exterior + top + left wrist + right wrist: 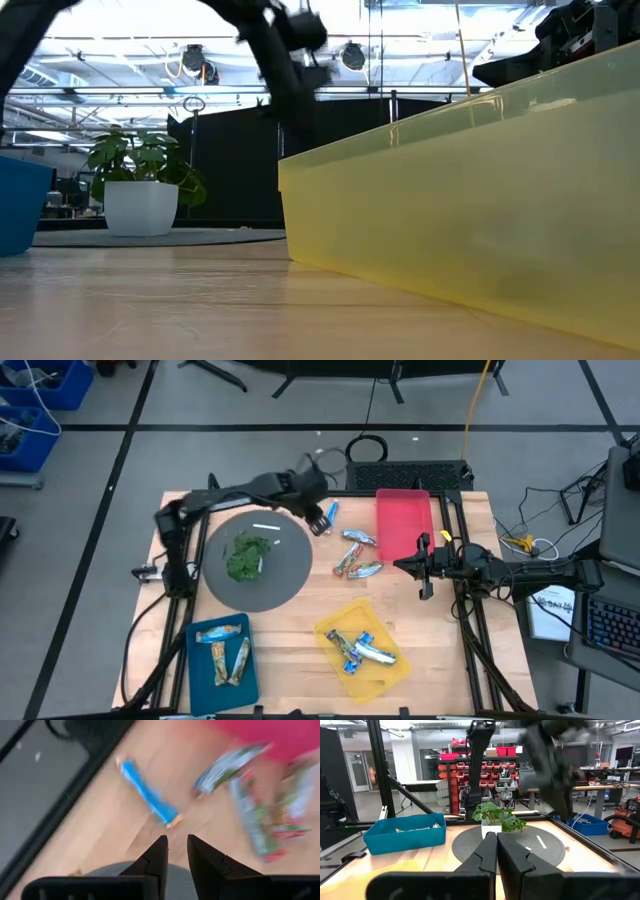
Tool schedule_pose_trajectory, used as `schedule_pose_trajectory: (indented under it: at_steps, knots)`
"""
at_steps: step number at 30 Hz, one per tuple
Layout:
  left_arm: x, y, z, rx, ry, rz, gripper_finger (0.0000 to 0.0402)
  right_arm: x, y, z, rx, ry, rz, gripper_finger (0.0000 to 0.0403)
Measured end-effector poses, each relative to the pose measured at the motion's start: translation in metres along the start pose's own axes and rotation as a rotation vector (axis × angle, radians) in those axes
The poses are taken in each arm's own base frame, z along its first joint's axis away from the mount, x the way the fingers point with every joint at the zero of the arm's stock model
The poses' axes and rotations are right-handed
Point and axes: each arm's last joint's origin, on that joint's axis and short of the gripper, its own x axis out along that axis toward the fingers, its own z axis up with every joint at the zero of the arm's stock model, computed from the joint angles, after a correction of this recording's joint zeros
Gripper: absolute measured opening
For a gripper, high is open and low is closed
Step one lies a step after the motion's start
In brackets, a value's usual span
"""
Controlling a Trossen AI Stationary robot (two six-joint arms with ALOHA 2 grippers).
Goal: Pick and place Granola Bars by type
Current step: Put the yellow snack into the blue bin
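A bright blue bar (pixel 331 512) lies flat on the wooden table just beyond my left gripper (pixel 321 522). In the left wrist view the bar (pixel 150 795) is ahead of the narrowly open, empty gripper (pixel 177 842). Three silvery and teal bars (pixel 355 552) lie flat between the grey mat (pixel 280 575) and the red tray (pixel 403 525); they also show in the left wrist view (pixel 250 810). My right gripper (pixel 405 565) is shut and empty, hovering right of these bars. The blue tray (pixel 222 652) and the yellow tray (pixel 385 675) each hold several bars.
The round grey mat carries a green leafy clump (pixel 245 556) and a small white stick (pixel 265 527). The yellow tray's wall (pixel 480 200) fills the right half of the low view. The red tray stands near the middle of the table's back edge. Bare wood shows between the mat and the yellow tray.
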Motion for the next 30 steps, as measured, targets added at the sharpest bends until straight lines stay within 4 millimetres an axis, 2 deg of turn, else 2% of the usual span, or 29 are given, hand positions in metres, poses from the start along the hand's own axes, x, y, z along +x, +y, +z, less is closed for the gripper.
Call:
schedule_pose_trajectory:
  at_steps: [5, 10, 15, 18, 21, 26, 30]
  knots:
    - [0.051, -0.002, -0.009, -0.024, 0.114, 0.009, 0.0085, 0.0, 0.0, 0.0, 0.0, 0.001, 0.0, 0.0004]
    - [0.081, -0.003, -0.014, -0.05, 0.155, 0.013, 0.0135, 0.0, 0.0, 0.0, 0.0, 0.0, 0.0, 0.0004]
    - [0.085, -0.004, -0.008, -0.096, 0.092, -0.013, 0.0201, 0.0, 0.0, 0.0, 0.0, 0.0, 0.0, 0.0004]
    - [0.086, -0.005, -0.002, -0.134, 0.031, -0.062, 0.0228, 0.0, 0.0, 0.0, 0.0, 0.001, 0.0, 0.0004]
    - [0.086, 0.002, 0.001, -0.197, 0.015, -0.085, 0.0237, 0.0, 0.0, 0.0, 0.0, 0.0, 0.0, 0.0004]
    - [0.101, 0.022, -0.003, -0.297, 0.065, -0.047, 0.0239, 0.0, 0.0, 0.0, 0.0, 0.0, 0.0, 0.0004]
    - [0.105, 0.031, -0.002, -0.356, 0.055, -0.07, 0.0239, 0.0, 0.0, 0.0, 0.0, 0.0, 0.0, 0.0004]
